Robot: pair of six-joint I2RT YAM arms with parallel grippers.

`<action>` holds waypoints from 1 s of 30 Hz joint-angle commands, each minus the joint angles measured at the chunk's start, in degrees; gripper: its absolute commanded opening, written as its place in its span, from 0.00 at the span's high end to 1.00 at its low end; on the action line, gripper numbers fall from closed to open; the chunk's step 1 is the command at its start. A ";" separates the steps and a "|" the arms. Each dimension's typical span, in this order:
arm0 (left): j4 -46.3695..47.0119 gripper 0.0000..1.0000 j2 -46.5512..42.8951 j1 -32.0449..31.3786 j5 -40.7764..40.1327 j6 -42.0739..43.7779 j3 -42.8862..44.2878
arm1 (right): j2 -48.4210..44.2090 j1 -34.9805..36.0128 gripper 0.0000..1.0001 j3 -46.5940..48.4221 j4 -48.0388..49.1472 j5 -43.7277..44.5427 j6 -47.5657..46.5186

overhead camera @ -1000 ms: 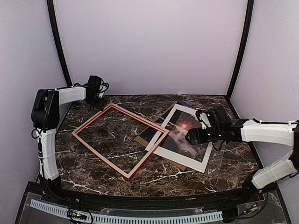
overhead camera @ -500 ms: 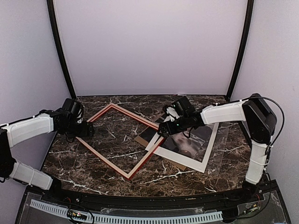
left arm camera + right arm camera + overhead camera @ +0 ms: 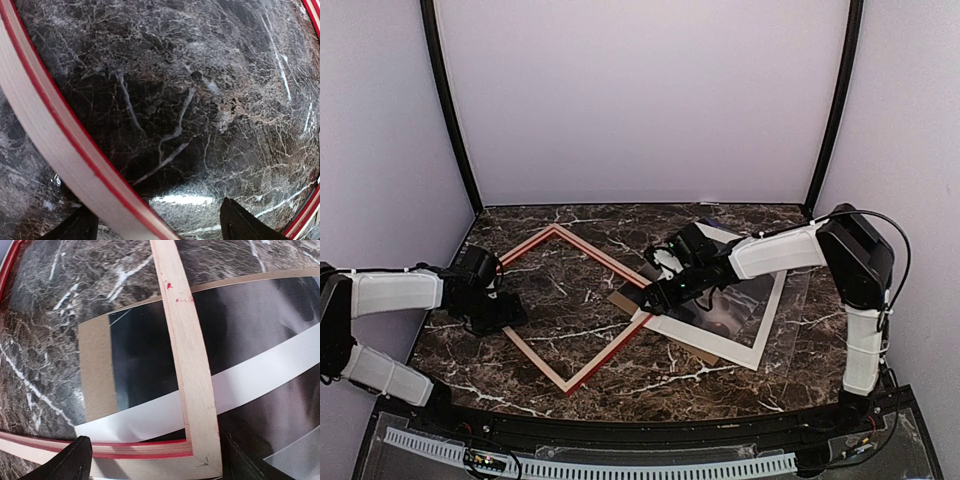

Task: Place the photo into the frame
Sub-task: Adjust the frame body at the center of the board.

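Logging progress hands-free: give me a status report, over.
Left gripper open astride frame rail. Right gripper at opposite corner, grip unclear. Photo under mat; frame corner overlaps both.

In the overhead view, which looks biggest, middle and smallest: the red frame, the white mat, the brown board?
1. Red frame, largest.
2. White mat, a little smaller.
3. Brown backing board, smallest as seen: only slivers show.

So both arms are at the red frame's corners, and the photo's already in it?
No. The left gripper is astride a rail and only the right gripper is at a corner of the frame, and the photo lies to its right under the white mat; the top view shows mostly bare marble inside the frame.
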 commanded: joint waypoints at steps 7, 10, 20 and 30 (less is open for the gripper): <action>5.81 0.37 8.33 2.71 -1.44 2.23 4.08 | -7.99 8.25 0.13 -9.03 7.30 -4.85 7.94; 4.70 0.41 12.63 3.75 -4.82 6.12 8.33 | -8.08 10.86 0.14 -10.33 9.32 -5.57 9.72; -2.80 0.43 29.79 10.03 -16.78 16.56 25.82 | -3.69 17.17 0.12 -6.61 11.22 -8.92 8.91; -3.81 0.44 41.64 17.26 -19.09 22.57 38.35 | -8.24 15.16 0.06 -5.53 2.96 1.12 4.90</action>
